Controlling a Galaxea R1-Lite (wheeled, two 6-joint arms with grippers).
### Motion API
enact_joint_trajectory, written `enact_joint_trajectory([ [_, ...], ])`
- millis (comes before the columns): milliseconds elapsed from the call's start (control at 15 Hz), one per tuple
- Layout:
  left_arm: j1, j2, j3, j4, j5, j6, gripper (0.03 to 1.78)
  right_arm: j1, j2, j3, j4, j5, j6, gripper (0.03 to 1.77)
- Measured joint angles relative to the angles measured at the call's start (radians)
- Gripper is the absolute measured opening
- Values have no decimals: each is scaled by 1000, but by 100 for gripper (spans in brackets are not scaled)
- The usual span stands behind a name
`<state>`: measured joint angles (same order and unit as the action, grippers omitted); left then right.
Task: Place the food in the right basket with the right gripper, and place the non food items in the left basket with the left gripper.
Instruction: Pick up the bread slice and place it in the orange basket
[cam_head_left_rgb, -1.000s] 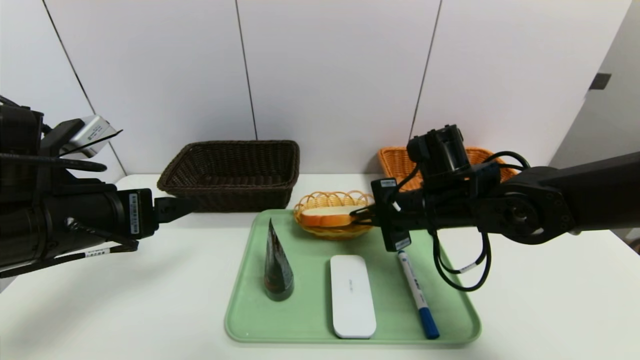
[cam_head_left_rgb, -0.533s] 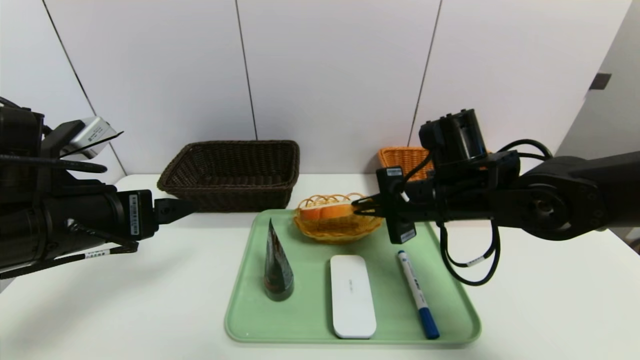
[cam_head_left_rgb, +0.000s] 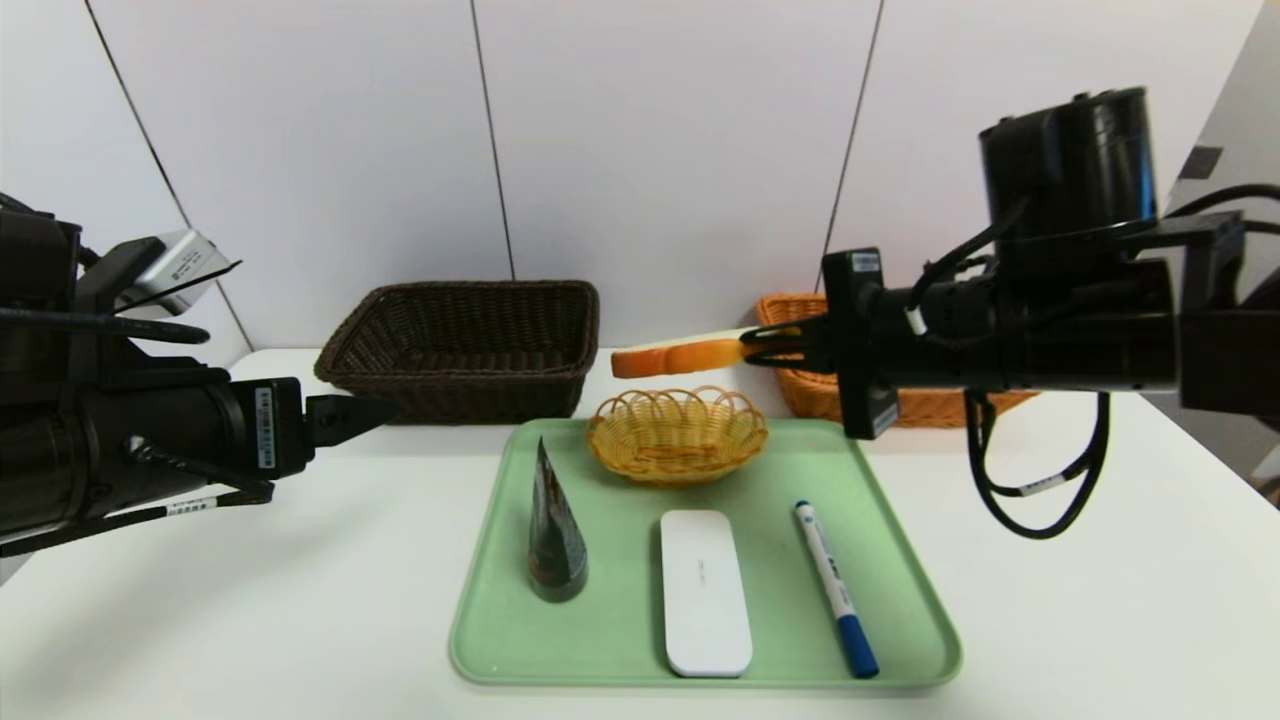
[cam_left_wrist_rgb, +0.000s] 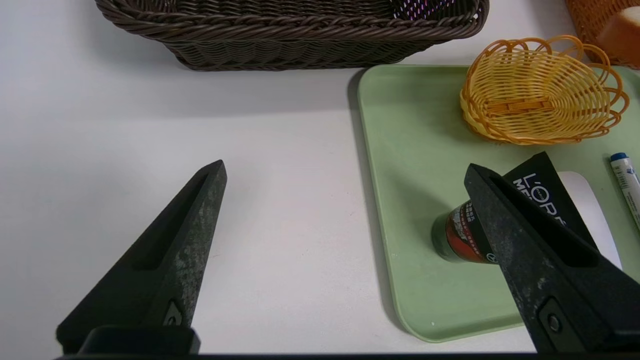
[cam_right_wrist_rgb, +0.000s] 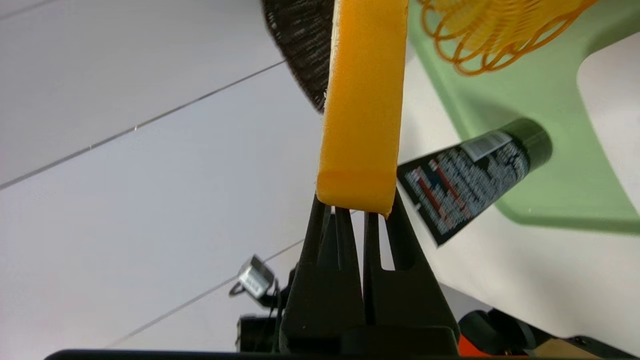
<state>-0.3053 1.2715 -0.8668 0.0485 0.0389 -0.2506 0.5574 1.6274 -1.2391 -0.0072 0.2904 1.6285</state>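
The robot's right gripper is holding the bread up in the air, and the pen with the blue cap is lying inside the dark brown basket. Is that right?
Not quite: the pen is lying on the green tray, as the head view shows. The right gripper is indeed holding the bread up in the air.

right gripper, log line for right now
right gripper: shut on bread | above yellow basket | left gripper: open, idle over table
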Motion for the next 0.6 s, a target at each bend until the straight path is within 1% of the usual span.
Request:
enact_joint_trajectory([
  [133, 0, -3, 0, 1, -1, 0, 169, -12, -69, -78, 91, 6, -51, 8],
  [200, -1, -4, 0, 0, -1, 0, 169, -29, -94, -129, 148, 15, -80, 8],
  [267, -1, -5, -1, 0, -1, 0, 169, -62, -113, -187, 212, 34, -107, 8],
  [333, -1, -6, -1, 0, -1, 1, 169, -117, -126, -246, 284, 69, -128, 8],
  [400, -1, -7, -1, 0, -1, 1, 169, -184, -132, -303, 349, 117, -143, 8],
  [533, -1, -8, -2, 0, -2, 3, 169, -320, -127, -398, 449, 234, -179, 8],
  [600, -1, -8, -3, 0, -2, 2, 169, -374, -111, -439, 499, 280, -212, 8],
])
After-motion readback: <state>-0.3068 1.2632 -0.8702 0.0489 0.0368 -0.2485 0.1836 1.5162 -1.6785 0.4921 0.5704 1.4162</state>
